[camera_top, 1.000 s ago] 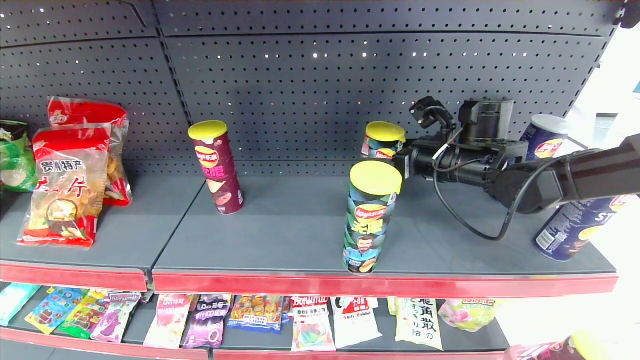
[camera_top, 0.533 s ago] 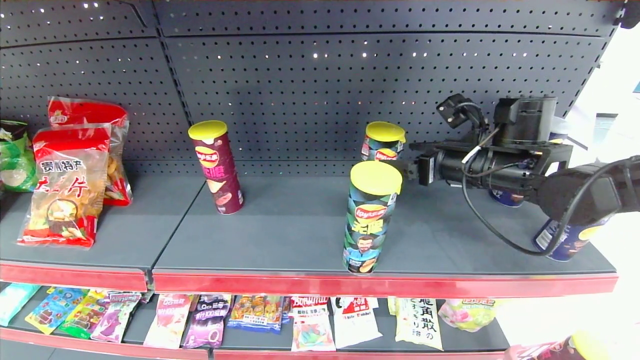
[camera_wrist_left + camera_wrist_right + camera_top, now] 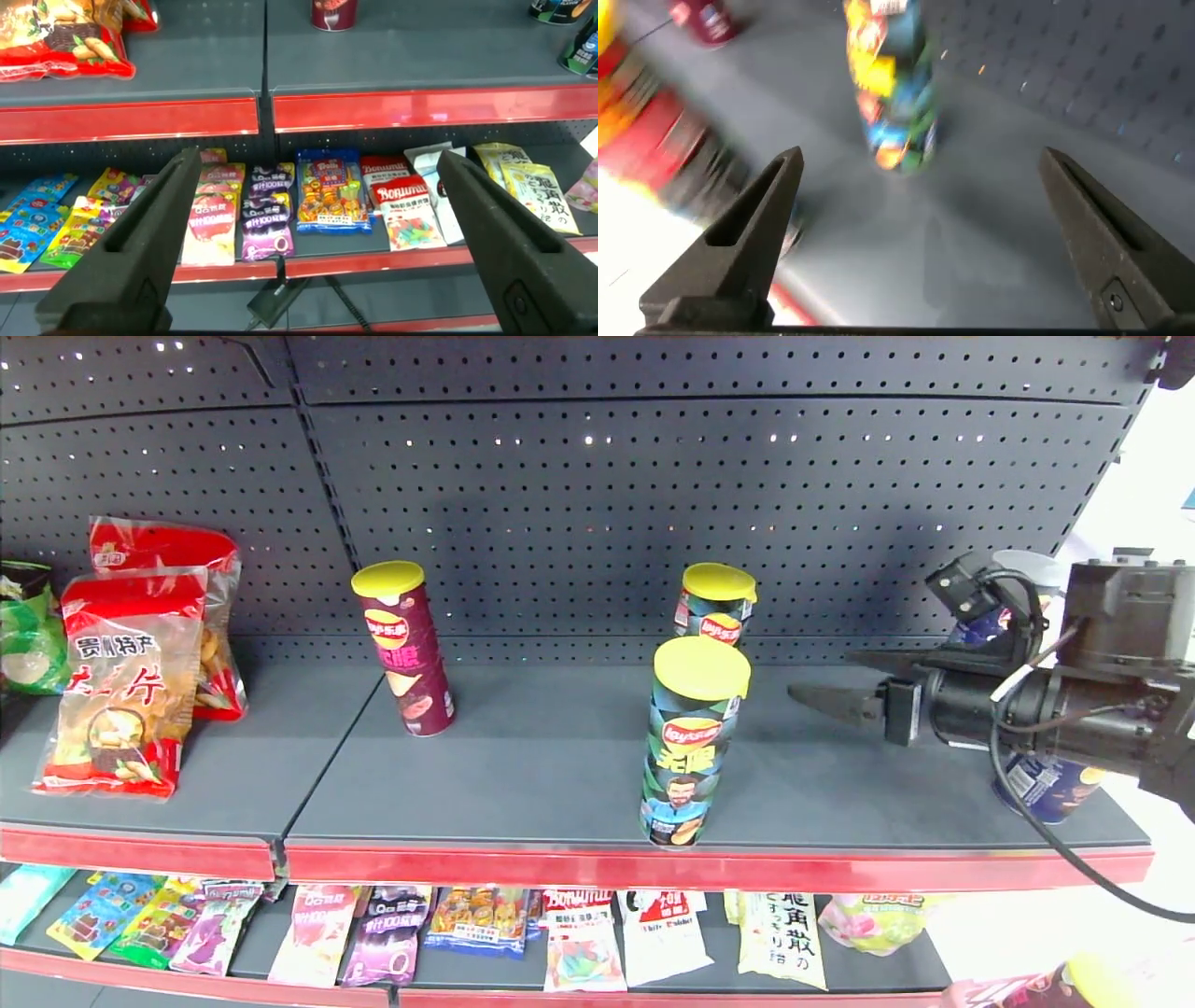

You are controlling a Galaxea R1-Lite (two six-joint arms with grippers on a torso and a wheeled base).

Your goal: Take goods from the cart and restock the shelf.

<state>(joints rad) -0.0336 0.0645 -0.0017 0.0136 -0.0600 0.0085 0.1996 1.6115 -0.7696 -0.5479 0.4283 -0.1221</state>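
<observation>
Your right gripper (image 3: pixel 826 679), jaws spread and empty, hangs near the front green chip can (image 3: pixel 693 747); a careless sideways swing could topple it off the shelf (image 3: pixel 560 864).

A dark grey perforated back panel (image 3: pixel 597 504) rises behind the shelf (image 3: pixel 551 756), whose grey deck carries a red strip (image 3: pixel 840 871) along its front edge. A lower tier (image 3: pixel 887 973) with the same red edging sits beneath. Bright white light (image 3: pixel 1153 476) floods past the shelf's right end.
</observation>
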